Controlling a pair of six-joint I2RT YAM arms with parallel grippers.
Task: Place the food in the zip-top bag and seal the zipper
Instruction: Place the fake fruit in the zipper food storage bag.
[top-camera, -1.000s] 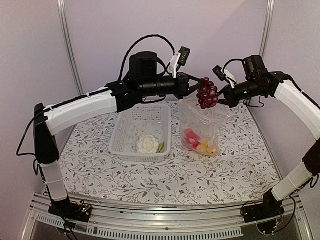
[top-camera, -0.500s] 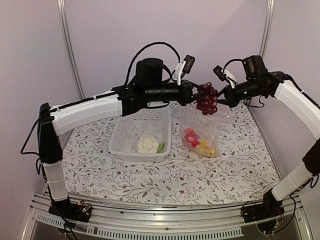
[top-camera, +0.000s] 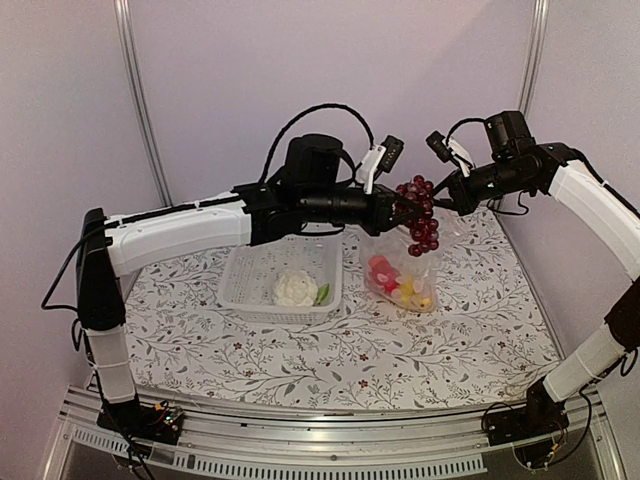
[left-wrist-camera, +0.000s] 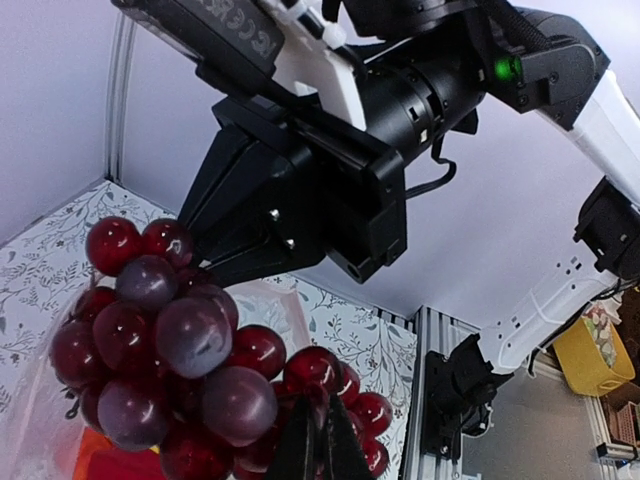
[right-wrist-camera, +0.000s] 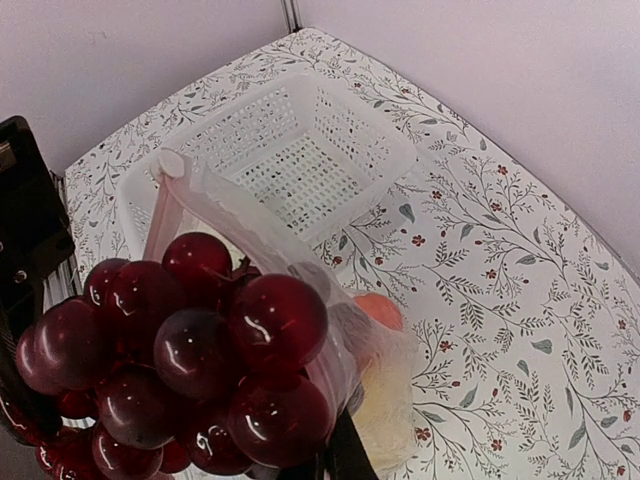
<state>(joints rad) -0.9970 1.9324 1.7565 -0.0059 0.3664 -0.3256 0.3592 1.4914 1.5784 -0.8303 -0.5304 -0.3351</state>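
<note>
My left gripper (top-camera: 404, 205) is shut on the stem of the dark purple grapes (top-camera: 420, 214) and holds the bunch at the mouth of the clear zip-top bag (top-camera: 402, 262). In the left wrist view the closed fingertips (left-wrist-camera: 320, 440) pinch the grapes (left-wrist-camera: 180, 350). My right gripper (top-camera: 447, 194) is shut on the bag's top edge and holds the mouth up and open. The pinkish zipper strip (right-wrist-camera: 222, 212) runs beside the grapes (right-wrist-camera: 190, 360). Red, yellow and orange food (top-camera: 400, 285) lies in the bag. The white cauliflower (top-camera: 295, 287) lies in the basket.
The white slotted basket (top-camera: 262, 250) stands left of the bag, under my left arm; it also shows in the right wrist view (right-wrist-camera: 300, 150). The floral tablecloth (top-camera: 330, 350) covers the table. Purple walls close in at the back and sides.
My left gripper has moved right and lowered the grapes from above the bag's rim down to its mouth. The right gripper has kept its hold on the bag's edge.
</note>
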